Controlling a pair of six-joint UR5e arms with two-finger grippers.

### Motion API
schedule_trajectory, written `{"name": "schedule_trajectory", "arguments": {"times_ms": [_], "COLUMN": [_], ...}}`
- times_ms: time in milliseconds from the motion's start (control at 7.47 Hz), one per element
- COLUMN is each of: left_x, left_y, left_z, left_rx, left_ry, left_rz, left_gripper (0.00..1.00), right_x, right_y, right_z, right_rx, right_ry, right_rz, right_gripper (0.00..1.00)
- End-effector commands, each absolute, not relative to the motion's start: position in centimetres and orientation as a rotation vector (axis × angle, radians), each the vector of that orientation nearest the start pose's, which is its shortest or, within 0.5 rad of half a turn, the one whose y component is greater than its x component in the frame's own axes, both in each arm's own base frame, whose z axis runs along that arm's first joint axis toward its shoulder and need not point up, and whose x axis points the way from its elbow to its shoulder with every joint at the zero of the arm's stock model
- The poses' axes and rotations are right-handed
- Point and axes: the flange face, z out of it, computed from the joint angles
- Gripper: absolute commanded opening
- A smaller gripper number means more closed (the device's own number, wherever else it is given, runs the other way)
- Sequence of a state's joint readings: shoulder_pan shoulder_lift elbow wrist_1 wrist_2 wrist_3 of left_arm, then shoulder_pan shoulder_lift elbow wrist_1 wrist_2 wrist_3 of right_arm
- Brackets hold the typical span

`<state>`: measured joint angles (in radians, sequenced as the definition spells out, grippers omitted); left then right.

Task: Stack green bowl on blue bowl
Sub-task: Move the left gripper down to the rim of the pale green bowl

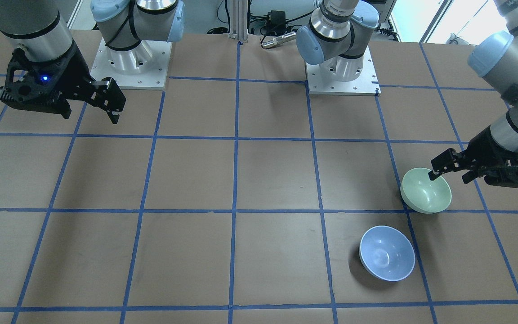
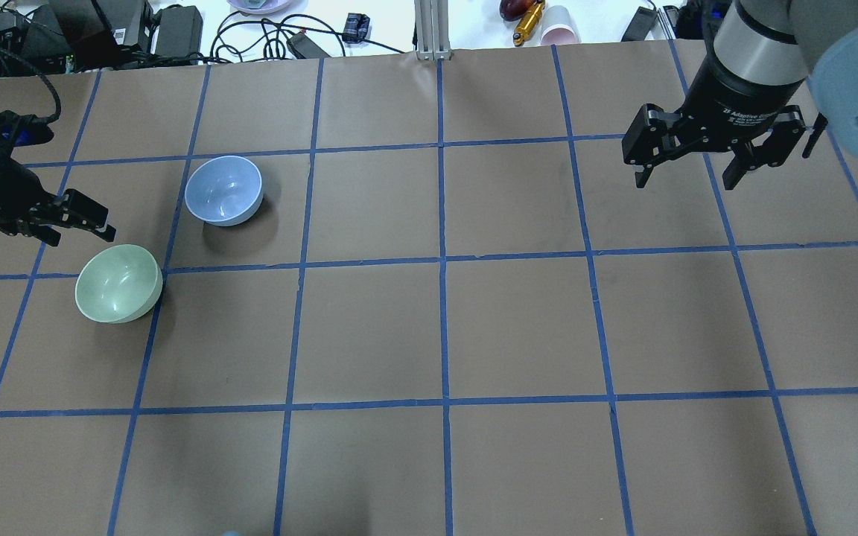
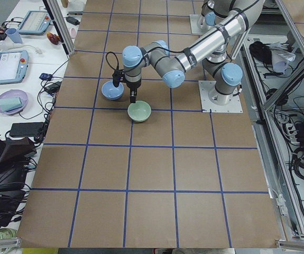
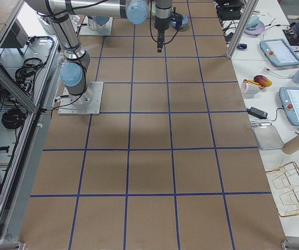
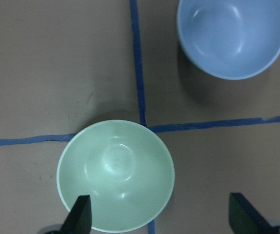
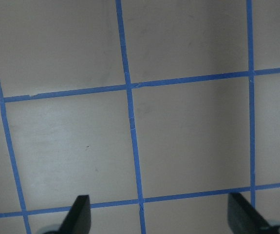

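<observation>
A: So, how far along is this looking on the brown paper-covered worktop [image 2: 518, 320] with its blue tape grid?

B: Barely starting, I'd say. The small glossy mint-green bowl [image 5: 115, 175] is sitting upright on the worktop. The small glossy periwinkle-blue bowl [image 5: 232, 36] is lying near it, not touching. Grasping, lifting and stacking are all waiting.

A: And the left hand [image 1: 448, 176]?

B: It's hanging wide open, gripping nothing, one finger over the green bowl's inside, the other outside its rim. The right hand [image 2: 686, 179] is idling open and empty, well apart.
</observation>
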<state>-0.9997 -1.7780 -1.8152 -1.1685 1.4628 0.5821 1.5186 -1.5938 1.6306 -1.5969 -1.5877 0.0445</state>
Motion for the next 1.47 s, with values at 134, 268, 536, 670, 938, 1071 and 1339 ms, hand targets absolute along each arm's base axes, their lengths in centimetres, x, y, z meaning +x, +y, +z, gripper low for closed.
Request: {"name": "schedule_trajectory", "arguments": {"times_ms": [134,268,536,670,938,1071,1339], "left_x": [21.1,22.4,22.3,22.2,22.1,22.0,22.0], "left_y": [-53.0,-52.6,-52.1,-51.6,-51.4,-51.4,-51.4], "left_z": [23.7,22.0,18.9,18.9,18.6,18.5,18.5], "left_rx": [-0.046,-0.035,-0.025,-0.023,0.021,0.028,0.027], "left_ry": [3.176,3.181,3.192,3.195,3.209,3.211,3.22], "left_rz": [0.07,0.059,0.056,0.058,0.086,0.086,0.073], "left_gripper": [1.0,1.0,1.0,1.0,0.94,0.9,0.85], "right_x": [10.6,10.6,10.6,10.6,10.6,10.6,10.6], "right_y": [-48.7,-48.7,-48.7,-48.7,-48.7,-48.7,-48.7], "right_z": [47.2,47.2,47.2,47.2,47.2,47.2,47.2], "right_rx": [0.152,0.152,0.152,0.152,0.152,0.152,0.152], "right_ry": [3.155,3.155,3.155,3.155,3.155,3.155,3.155], "right_rz": [0.017,0.017,0.017,0.017,0.017,0.017,0.017], "right_gripper": [1.0,1.0,1.0,1.0,1.0,1.0,1.0]}}
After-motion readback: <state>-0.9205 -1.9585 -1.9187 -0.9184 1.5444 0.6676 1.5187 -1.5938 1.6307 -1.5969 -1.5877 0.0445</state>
